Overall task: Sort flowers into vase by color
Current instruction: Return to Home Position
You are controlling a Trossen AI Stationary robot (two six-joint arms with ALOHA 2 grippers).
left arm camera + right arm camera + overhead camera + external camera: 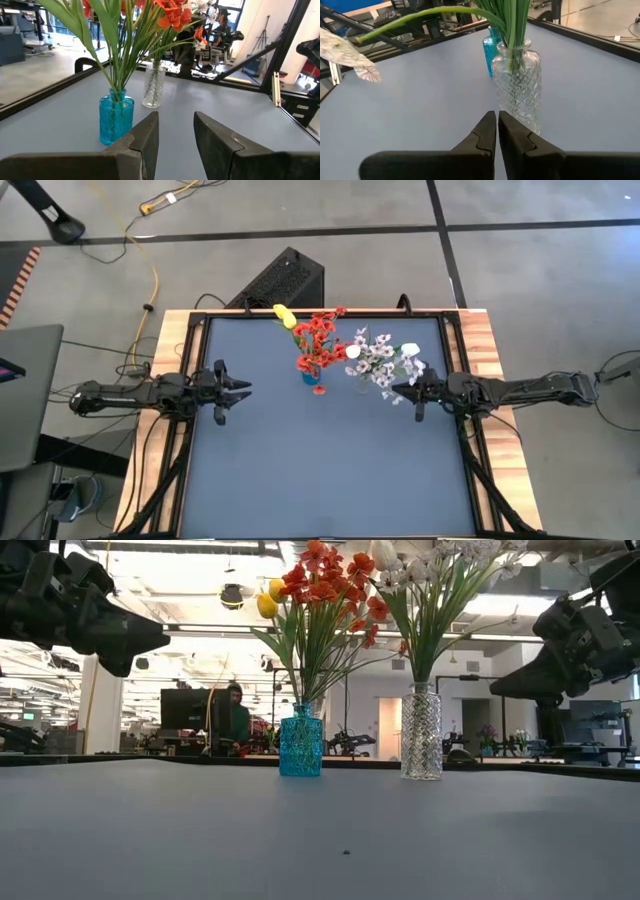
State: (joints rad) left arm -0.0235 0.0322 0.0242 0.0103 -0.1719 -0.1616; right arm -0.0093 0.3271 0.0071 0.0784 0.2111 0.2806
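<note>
Standing in the far half of the worktop (300, 470), the blue vase (300, 745) holds the red blossoms (325, 580) and the yellow tulips (266, 604). The clear glass vase (421, 735) just beside it holds the white tulips (410, 350) and the small white-pink blossoms (372, 362). No loose flower lies on the worktop, so the sorting looks finished, and what is left is for the arms to pull back to rest.

The left gripper (175, 122) hovers above the worktop well apart from the blue vase. Its fingers (147, 132) are parted by a moderate gap and hold nothing. The right gripper (497, 116) hovers just beside the clear glass vase, pointing at it, with its fingers pressed together at the tips and empty.

The risk sits on the right side. That gripper is close to the clear glass vase and near the outer edge of its blooms, and a long green leaf (435, 12) arches out over the space beside it. If the arm lifts or swings before drawing straight back, it could catch a stem or leaf and drag flowers out. It could also nudge the tall, narrow vase, which looks top-heavy with its bouquet and may tip. A fall toward the blue vase could knock that one over too and mix the colours. The left arm has open room around it, so I judge little danger there.
</note>
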